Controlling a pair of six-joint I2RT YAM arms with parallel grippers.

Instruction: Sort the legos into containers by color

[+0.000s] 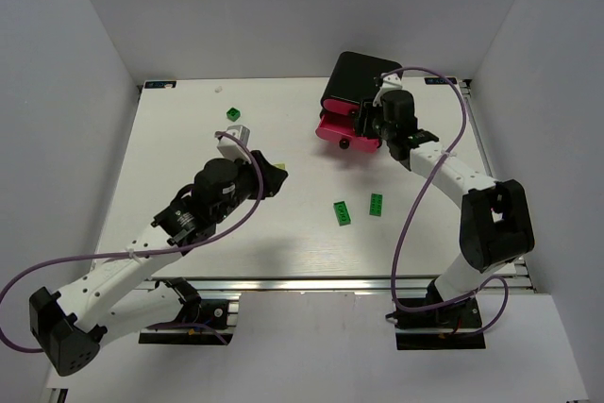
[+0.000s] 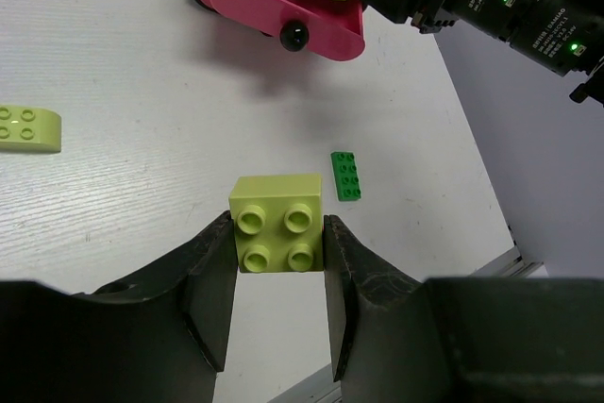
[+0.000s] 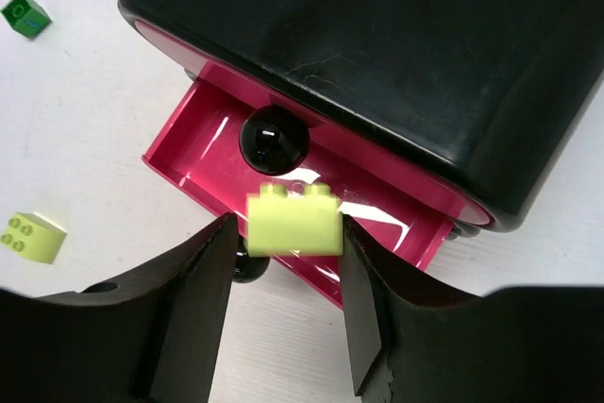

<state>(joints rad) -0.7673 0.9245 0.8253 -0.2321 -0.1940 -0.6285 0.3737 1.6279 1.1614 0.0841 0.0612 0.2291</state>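
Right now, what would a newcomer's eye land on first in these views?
The right gripper lets go of a small lime-yellow plastic brick at the open magenta-pink plastic drawer of the glossy black cabinet, toward the far right. The left gripper clamps a square four-stud lime-yellow plastic brick at mid-left. Two flat dark green plastic bricks lie between the arms.

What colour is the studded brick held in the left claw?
Lime-yellow. The square four-stud plastic brick shows best in the left wrist view.
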